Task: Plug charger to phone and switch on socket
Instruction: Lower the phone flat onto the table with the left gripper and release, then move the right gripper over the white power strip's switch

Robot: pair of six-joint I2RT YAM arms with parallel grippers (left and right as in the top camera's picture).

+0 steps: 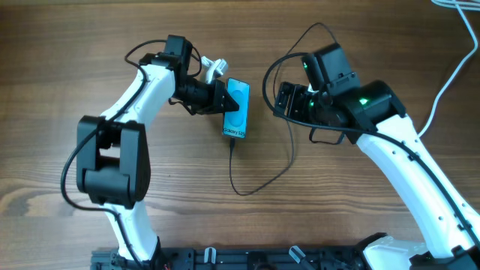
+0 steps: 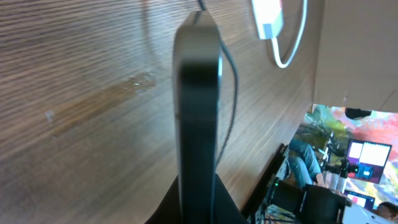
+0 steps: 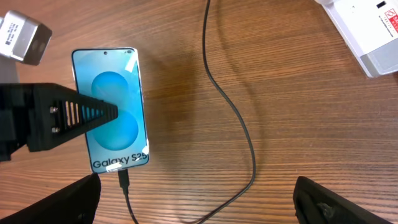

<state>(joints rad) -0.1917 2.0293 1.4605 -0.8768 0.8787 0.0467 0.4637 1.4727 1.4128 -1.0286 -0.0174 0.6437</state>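
Observation:
The phone (image 1: pixel 236 111) has a cyan screen and is held above the wood table; it also shows in the right wrist view (image 3: pixel 112 109). My left gripper (image 1: pixel 223 100) is shut on the phone, with one black finger across the screen. In the left wrist view the phone (image 2: pixel 198 93) is edge-on between the fingers (image 2: pixel 198 193). The charger's black plug tip (image 3: pixel 123 180) sits at the phone's lower short edge, seemingly inserted. Its thin cable (image 1: pixel 247 189) loops right. My right gripper (image 3: pixel 199 211) is open and empty above the cable loop. The socket (image 3: pixel 367 31) is white.
The socket's thick white cord (image 1: pixel 456 56) runs off the top right of the table. My right arm (image 1: pixel 390 142) covers the socket in the overhead view. One end of the socket with its cord shows in the left wrist view (image 2: pixel 267 15).

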